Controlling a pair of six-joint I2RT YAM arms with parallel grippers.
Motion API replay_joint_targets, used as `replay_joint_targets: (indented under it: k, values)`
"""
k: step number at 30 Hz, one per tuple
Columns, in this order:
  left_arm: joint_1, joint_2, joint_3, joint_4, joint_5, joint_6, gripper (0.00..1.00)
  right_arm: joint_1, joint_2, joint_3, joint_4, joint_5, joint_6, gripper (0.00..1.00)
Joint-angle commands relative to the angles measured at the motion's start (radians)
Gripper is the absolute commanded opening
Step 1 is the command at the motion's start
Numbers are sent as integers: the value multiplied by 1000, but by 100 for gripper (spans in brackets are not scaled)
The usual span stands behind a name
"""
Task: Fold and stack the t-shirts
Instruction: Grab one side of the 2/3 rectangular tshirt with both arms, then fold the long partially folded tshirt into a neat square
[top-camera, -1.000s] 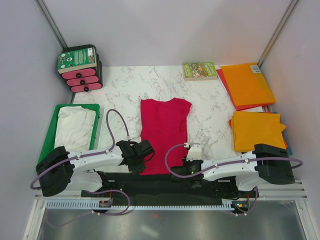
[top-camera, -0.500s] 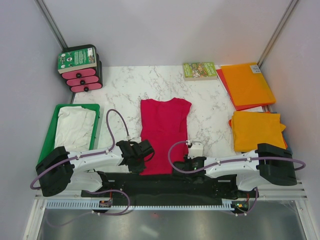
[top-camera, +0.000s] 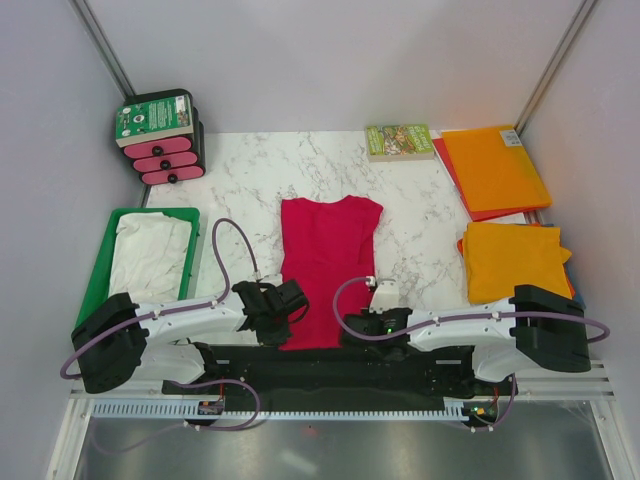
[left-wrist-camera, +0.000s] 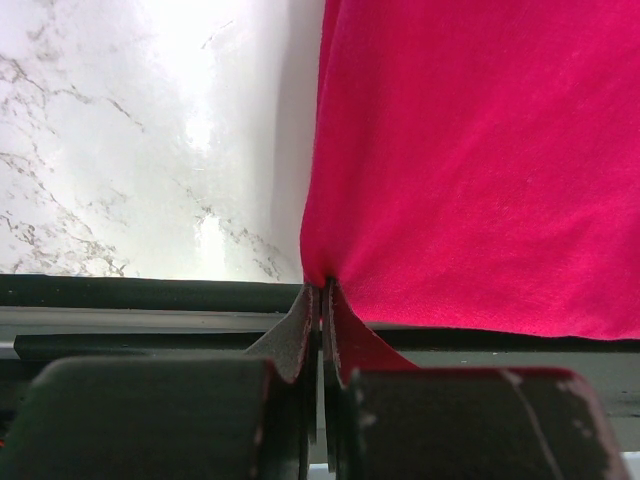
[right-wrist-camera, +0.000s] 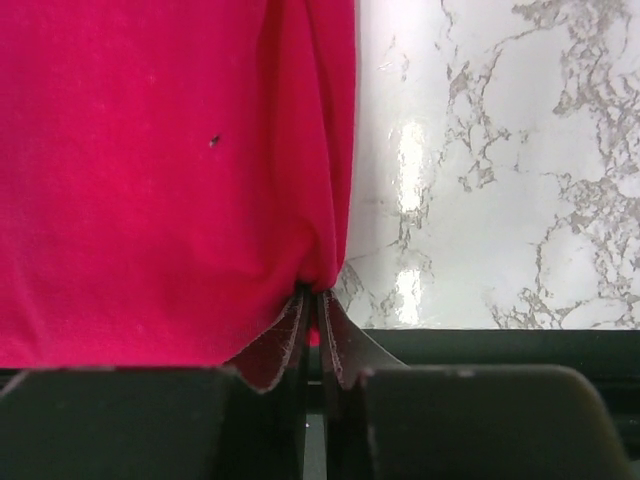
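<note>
I am pinching the hem of the red shirt (top-camera: 328, 250) at its two near corners. My left hand (left-wrist-camera: 320, 292) is gripping the 7 o'clock corner, jaws pressed together with only a thin fold of cloth between them. My right hand (right-wrist-camera: 313, 296) is doing the same at the 5 o'clock corner, closed tight on a small gathered tuck of hem. I am holding both corners at once so that, as I judge it, the hem can be carried evenly toward 12 o'clock and laid over the collar end without skewing.

The red shirt is lying flat in the middle of the bench (top-camera: 420, 250), hem toward me and neck at 12 o'clock. Its sides are looking already turned in, which makes it a narrow strip ready for a crosswise fold. The cloth is bunching a little at each pinch, so I am expecting slack to drag if one hand leads.

At 9 o'clock a white shirt (top-camera: 150, 255) is sitting in the tray (top-camera: 98, 275), unfolded, waiting its turn. At 3 o'clock a folded orange shirt (top-camera: 512, 260) is marking the stack, I think. Farther off, at 1 o'clock, another orange piece (top-camera: 495, 168) is lying beside the book (top-camera: 398, 141).
</note>
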Motion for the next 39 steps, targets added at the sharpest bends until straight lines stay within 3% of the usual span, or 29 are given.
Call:
replay_joint_targets:
  k: [1, 5, 9, 13, 25, 33, 39]
  values:
    - [-3, 21, -19, 36, -21, 21, 2, -17, 63, -87, 68, -189, -14, 13]
    - [-3, 19, -19, 36, -21, 20, 2, -28, 44, -124, 97, -209, -8, 0]
    - [-2, 1, -28, 39, -22, 20, 2, -28, -51, -153, 94, -172, 15, 0]
    - [-5, -50, -28, 39, -50, 35, 2, 45, -141, -126, -13, -40, 87, 0]
    - [-20, -255, -33, 12, -139, 24, 2, 154, -152, 36, -227, 195, 221, 0]
    - [-17, -236, 116, -37, -231, 78, 2, 142, -195, 152, -317, 324, 201, 0]
    - [0, -164, 240, -42, -284, 144, 2, 42, -220, 235, -334, 382, 89, 0]
